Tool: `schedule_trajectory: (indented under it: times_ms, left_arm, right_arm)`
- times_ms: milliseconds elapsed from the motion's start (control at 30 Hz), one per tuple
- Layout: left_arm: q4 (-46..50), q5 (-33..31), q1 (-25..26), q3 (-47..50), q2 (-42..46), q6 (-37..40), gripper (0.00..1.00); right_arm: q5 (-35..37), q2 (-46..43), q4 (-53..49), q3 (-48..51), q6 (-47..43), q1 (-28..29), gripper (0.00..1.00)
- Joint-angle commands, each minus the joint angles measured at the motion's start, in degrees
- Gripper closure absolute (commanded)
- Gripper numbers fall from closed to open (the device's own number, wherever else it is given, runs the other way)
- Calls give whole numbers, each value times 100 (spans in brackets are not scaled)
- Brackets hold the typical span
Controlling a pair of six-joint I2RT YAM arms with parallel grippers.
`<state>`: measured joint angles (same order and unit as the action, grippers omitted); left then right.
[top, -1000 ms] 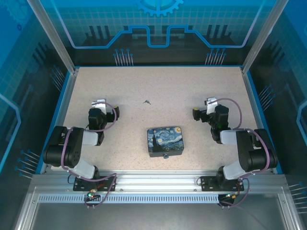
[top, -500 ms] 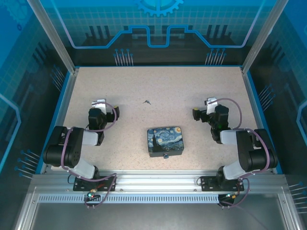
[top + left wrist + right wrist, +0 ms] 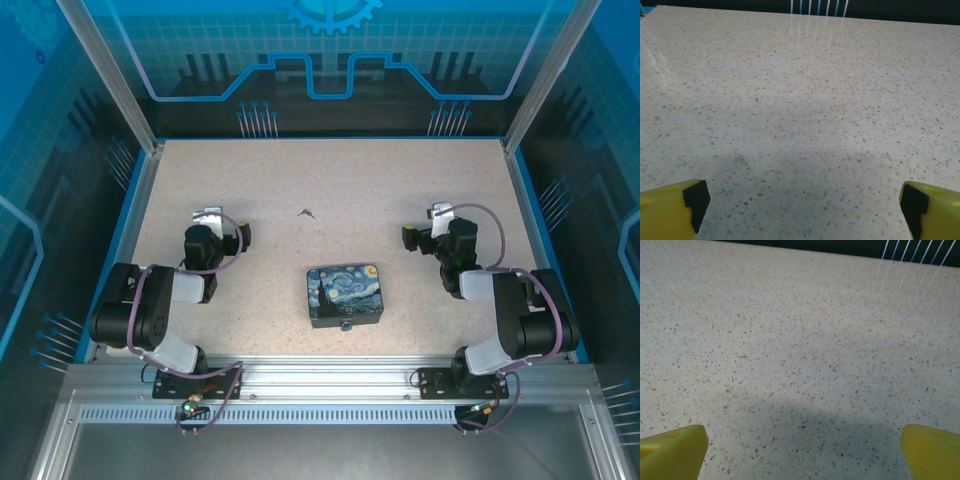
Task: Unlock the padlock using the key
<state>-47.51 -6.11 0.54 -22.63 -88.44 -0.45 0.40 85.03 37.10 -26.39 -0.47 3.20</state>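
Hand status, overhead view: I read the left hand (image 3: 213, 222) over the left part of the counter (image 3: 300, 170) and the right hand (image 3: 432, 222) over the right part, both pointing toward the far edge. Each one hangs at the end of a folded arm, well apart from the other. Neither carries anything.

1. Overhead view, task items. The key (image 3: 306, 212) lies flat on the bare counter between the two hands, a little nearer the left one and touching neither. It reads as a thin dark forked sliver. A printed blue-and-yellow box (image 3: 345, 295) sits nearer the arm bases, roughly on the centre line. The padlock (image 3: 346, 325) is a tiny bluish-grey piece at the middle of the near edge of the box (too small here for me to tell how it hangs or whether the shackle is closed).

2. Left wrist view. The left hand (image 3: 802, 207) has its jaws spread wide: one yellow fingertip (image 3: 670, 212) sits in the lower left corner and the other in the lower right corner. Speckled counter (image 3: 800, 100) lies between them, and nothing is gripped.

3. Right wrist view. The right hand (image 3: 802, 450) is likewise fully apart, with a yellow fingertip (image 3: 672, 450) in each lower corner. Bare speckled counter (image 3: 790, 340) fills the gap, with the dark far wall at the top edge.
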Motion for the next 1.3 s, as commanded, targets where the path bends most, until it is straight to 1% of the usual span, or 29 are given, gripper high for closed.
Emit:
schedule_trajectory:
  times_ms: [0,67,133,167,233,267,333,433,467,533,633,733,900,1100,1267]
  left_arm:
    - [866,-48,-28,-442,480,-18,1]
    - [1241,-299,29,-585,665,-26,1]
    - [1683,-443,104,-781,879,15,1]
    - [1777,-557,149,-848,959,14,1]
    - [2088,-588,216,-1032,1211,-83,1]
    - [2298,-589,240,-1156,1317,-182,1]
    - [2956,-531,314,-1526,1514,-573,1]
    - [4419,-454,465,-2273,1653,-1266,1]
    - [4843,-417,545,-2490,1663,-1463,1]
    - [5757,-116,714,-2917,1668,-1861,1]
    - [6654,225,1059,-3159,1750,-2262,1]
    - [6967,535,1488,-2961,1993,-2578,1]
    - [7202,679,2195,-2452,2412,-3143,1]
    - [7048,747,3011,-1717,2760,-3861,1]
    - [6721,769,3596,-1503,2731,-4232,1]
  right_arm:
    - [79,-540,-1499,-761,86,-67,0]
    - [187,-765,-2455,-1208,434,-89,0]
    - [257,-892,-3167,-1630,904,-107,0]
    - [351,-943,-3417,-1762,1196,-117,0]
    - [635,-999,-4117,-2138,1985,-173,0]
    - [732,-988,-4478,-2319,2232,-203,0]
    - [311,-959,-4964,-2635,2274,-259,0]
    - [-533,-1006,-5405,-2733,2236,-159,0]
    - [-647,-1006,-5632,-2782,2249,-63,0]
    - [-831,-1038,-6117,-2841,2224,255,0]
    - [-802,-1196,-6559,-2695,2350,904,1]
    - [-552,-1387,-6887,-2503,2646,1565,3]
    - [-359,-1853,-7104,-1968,3245,2271,4]
    - [-309,-2359,-7171,-1410,3829,2750,7]
    - [-401,-2500,-7021,-1171,4093,3007,16]
